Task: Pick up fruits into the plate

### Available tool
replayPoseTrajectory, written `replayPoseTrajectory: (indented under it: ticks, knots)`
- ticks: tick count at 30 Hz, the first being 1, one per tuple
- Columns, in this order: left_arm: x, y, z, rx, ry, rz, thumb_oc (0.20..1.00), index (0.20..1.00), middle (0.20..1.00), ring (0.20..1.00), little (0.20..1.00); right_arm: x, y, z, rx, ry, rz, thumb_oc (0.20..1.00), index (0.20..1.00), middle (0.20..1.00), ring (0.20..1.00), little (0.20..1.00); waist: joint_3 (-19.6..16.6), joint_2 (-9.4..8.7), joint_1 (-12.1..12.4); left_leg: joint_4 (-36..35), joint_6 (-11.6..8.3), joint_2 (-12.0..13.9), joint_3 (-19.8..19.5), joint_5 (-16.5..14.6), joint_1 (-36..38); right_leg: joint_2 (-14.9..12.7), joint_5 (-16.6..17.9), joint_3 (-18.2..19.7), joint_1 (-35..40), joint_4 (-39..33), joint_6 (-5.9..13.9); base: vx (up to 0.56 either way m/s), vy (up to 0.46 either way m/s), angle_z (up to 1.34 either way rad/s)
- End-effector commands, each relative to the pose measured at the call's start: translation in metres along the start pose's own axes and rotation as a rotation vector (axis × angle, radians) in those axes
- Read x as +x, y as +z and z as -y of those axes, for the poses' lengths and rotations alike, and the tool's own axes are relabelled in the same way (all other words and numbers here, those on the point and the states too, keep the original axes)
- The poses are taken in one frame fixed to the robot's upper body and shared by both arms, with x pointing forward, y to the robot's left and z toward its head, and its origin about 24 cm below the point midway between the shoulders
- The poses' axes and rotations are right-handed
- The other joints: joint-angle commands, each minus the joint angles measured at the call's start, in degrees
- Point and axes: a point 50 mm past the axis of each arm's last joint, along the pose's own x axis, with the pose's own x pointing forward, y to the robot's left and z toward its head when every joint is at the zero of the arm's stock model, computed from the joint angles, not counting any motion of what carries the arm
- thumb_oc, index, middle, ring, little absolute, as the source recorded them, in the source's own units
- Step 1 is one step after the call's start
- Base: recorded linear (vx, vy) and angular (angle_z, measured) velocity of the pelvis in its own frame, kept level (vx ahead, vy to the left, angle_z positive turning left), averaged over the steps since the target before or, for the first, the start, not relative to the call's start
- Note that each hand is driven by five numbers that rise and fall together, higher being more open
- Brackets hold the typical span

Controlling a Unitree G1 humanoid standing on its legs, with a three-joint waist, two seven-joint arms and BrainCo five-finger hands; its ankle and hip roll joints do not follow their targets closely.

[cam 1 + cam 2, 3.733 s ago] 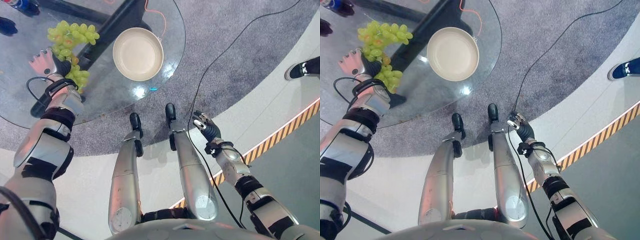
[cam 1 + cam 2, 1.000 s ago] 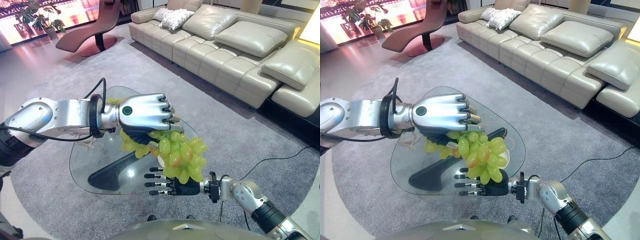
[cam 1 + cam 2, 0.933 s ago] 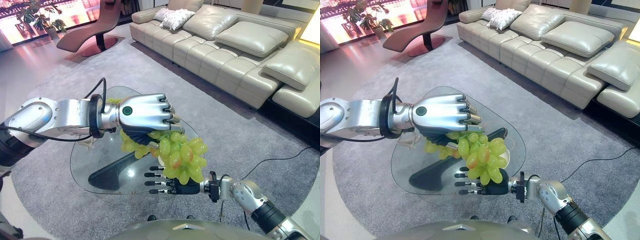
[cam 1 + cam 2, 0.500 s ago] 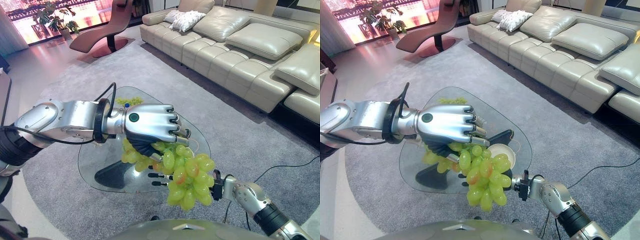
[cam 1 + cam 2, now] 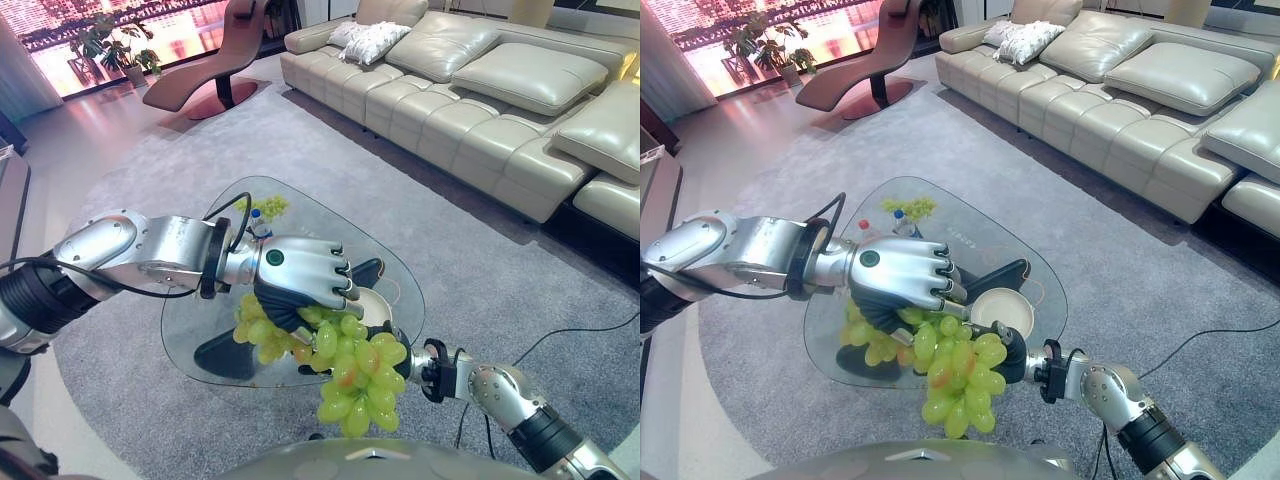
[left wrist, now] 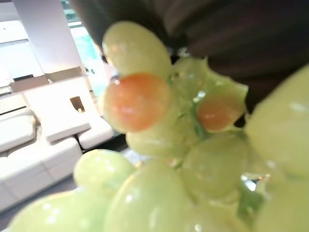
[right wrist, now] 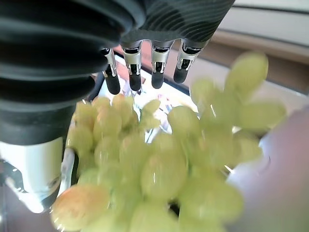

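Midway: grapes (image 5: 350, 370) lifted off the table (image 5: 940, 225), clutched in the left hand (image 5: 300, 280), right hand (image 7: 145, 63) spread flat beneath; plate (image 5: 1002, 312) unfilled, a second bunch (image 5: 908, 207) left.

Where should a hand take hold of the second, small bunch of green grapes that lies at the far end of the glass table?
Probably from above, fingers closing round the top of the small bunch of grapes. It lies low on the glass table, so little of its sides is free. The left hand already holds the large bunch of grapes; the right hand is beneath it.
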Motion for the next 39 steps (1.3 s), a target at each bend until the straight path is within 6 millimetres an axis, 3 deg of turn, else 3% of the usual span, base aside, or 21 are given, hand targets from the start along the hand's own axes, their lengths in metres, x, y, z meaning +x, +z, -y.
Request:
replayPoseTrajectory:
  ticks: [1, 15, 28, 39]
  knots:
    - [-0.015, -0.023, -0.016, 0.101, -0.002, -0.091, 0.2, 0.2, 0.2, 0.2, 0.2, 0.011, 0.017, -0.03, -0.041, 0.21, -0.002, 1.0, 1.0, 1.0, 1.0, 1.0, 1.5, -2.64, 0.42, 1.48, 1.15, -2.44, 4.54, -9.7, 3.68, -2.36, -3.45, 0.84, 0.79, 1.2, 4.69, 0.0, 0.0, 0.0]
    - [-0.014, -0.039, -0.01, 0.104, -0.03, -0.133, 0.2, 0.2, 0.2, 0.2, 0.2, 0.021, 0.01, -0.037, -0.021, 0.271, -0.123, 1.0, 1.0, 1.0, 1.0, 1.0, 1.12, -2.59, 0.37, 1.29, 0.98, -2.16, 4.75, -9.43, 3.35, -2.03, -3.34, 1.39, 0.41, 0.91, 4.71, 0.0, -0.001, 0.0]
    - [0.003, -0.039, -0.01, 0.081, -0.019, -0.1, 0.2, 0.2, 0.2, 0.2, 0.2, 0.047, 0.011, -0.047, -0.051, 0.349, -0.177, 1.0, 1.0, 1.0, 1.0, 1.0, 0.79, -2.73, 0.74, 1.18, 0.96, -2.03, 4.63, -9.32, 2.94, -1.81, -3.38, 1.68, 0.08, 0.79, 4.59, -0.01, -0.003, -0.02]
    - [0.006, -0.035, -0.013, 0.076, 0.009, -0.071, 0.2, 0.2, 0.2, 0.2, 0.2, 0.055, 0.017, -0.052, -0.072, 0.371, -0.159, 1.0, 1.0, 1.0, 1.0, 1.0, 0.65, -2.76, 1.08, 1.05, 1.01, -1.98, 4.76, -9.24, 2.51, -1.89, -3.26, 1.66, -0.26, 0.59, 4.6, -0.01, 0.0, 0.0]
